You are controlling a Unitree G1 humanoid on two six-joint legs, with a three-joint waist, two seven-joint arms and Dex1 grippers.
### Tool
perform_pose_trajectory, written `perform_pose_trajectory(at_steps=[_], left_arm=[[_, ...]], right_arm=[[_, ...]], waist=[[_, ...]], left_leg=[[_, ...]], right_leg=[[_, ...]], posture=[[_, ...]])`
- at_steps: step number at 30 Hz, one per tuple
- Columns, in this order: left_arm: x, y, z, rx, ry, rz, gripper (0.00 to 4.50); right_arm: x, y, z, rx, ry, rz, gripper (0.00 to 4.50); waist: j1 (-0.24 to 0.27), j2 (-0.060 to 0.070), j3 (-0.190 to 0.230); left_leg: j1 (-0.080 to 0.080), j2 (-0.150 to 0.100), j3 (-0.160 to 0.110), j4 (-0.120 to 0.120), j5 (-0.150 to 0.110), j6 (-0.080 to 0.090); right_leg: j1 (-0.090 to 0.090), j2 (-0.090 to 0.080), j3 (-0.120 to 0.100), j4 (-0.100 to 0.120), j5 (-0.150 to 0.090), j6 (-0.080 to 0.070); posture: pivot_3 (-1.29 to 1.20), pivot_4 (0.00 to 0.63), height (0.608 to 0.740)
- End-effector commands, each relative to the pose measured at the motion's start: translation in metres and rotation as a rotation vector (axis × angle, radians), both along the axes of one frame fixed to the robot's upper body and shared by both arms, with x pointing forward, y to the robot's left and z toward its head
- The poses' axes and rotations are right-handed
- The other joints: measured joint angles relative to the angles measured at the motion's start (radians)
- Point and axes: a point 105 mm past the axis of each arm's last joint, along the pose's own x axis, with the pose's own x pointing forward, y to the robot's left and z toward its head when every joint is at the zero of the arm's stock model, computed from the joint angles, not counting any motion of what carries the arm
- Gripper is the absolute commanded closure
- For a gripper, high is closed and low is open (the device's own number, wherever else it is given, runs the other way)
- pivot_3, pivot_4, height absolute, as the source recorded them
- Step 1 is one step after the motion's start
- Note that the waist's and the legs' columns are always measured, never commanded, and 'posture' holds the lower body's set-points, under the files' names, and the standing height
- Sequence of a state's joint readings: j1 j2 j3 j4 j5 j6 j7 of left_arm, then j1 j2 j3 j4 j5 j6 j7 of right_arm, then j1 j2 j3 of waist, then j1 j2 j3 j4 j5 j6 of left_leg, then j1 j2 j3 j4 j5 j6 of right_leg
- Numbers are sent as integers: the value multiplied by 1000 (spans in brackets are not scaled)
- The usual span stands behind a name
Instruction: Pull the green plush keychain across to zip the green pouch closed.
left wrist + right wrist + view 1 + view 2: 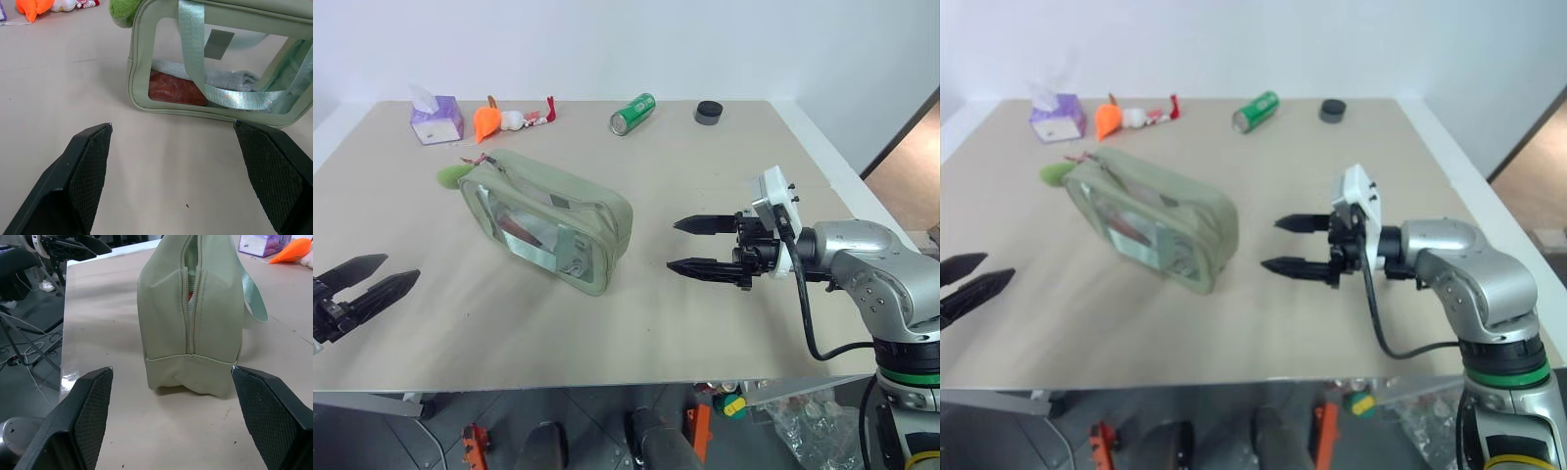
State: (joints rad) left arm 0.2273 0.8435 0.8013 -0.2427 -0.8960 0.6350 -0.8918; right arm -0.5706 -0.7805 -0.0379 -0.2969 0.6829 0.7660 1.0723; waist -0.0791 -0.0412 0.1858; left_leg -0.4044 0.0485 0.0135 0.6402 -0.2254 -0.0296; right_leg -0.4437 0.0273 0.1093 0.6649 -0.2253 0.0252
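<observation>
Pouch: green pouch point(548, 220) stands mid-table point(705, 323), clear window side facing the robot, zipper on top.
Keychain: green plush keychain point(452, 175) at pouch's far-left end, touching that corner.
L gripper: left gripper point(362, 284) near table's left edge, well apart from pouch, 2 fingers spread, holding nothing.
R gripper: right gripper point(690, 245) just right of pouch's end, pointing at it, fingers apart, nothing between.
Back row: purple tissue box point(436, 119), orange plush toy point(486, 119), green can point(632, 114), black round item point(709, 112).

The pouch point(548, 220) lies between both tools, keychain point(451, 175) at its far-left end.
</observation>
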Motion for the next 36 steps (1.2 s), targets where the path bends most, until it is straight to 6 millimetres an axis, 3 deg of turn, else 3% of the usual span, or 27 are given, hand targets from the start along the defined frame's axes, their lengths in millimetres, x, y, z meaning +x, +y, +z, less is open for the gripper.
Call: perform_pose_trajectory(at_steps=[1,5,10,13,22,28,36], left_arm=[[-2,4,14,-15,-86,37,393],[-1,-12,18,-56,-136,-3,393],[3,-36,32,-13,-183,-92,393],[4,-48,43,21,-218,-138,393],[1,-74,82,5,-350,-252,393],[3,-80,77,13,-323,-276,393],[-7,-113,68,31,-260,-438,393]], right_arm=[[-5,15,13,20,-40,49,513],[1,45,22,38,-36,36,513],[2,65,48,29,-89,51,513],[-1,75,54,12,-129,82,513],[5,93,31,-69,-184,111,513],[7,103,27,-67,-196,129,513],[11,110,18,-94,-224,122,513]], waist=[[0,0,0],[-12,-1,0],[-6,-2,0],[-5,-3,-1],[-1,-3,-1],[-1,-3,-1],[0,-3,-1]], left_leg=[[0,0,0,0,0,0],[2,2,3,0,0,0],[1,3,-1,1,0,-1],[0,2,-1,1,0,-1],[0,3,-1,0,0,-1],[0,3,-1,0,0,-1],[0,2,-2,0,0,-1]], right_leg=[[0,0,0,0,0,0],[0,2,1,1,4,2],[0,3,-1,1,3,0],[0,2,-1,1,4,2],[0,2,-2,1,3,2],[0,3,-2,1,3,2],[0,2,-2,1,3,2]], posture=[[0,150,740],[0,150,740],[0,150,740],[0,150,740],[0,150,740],[0,150,740],[0,150,740]])
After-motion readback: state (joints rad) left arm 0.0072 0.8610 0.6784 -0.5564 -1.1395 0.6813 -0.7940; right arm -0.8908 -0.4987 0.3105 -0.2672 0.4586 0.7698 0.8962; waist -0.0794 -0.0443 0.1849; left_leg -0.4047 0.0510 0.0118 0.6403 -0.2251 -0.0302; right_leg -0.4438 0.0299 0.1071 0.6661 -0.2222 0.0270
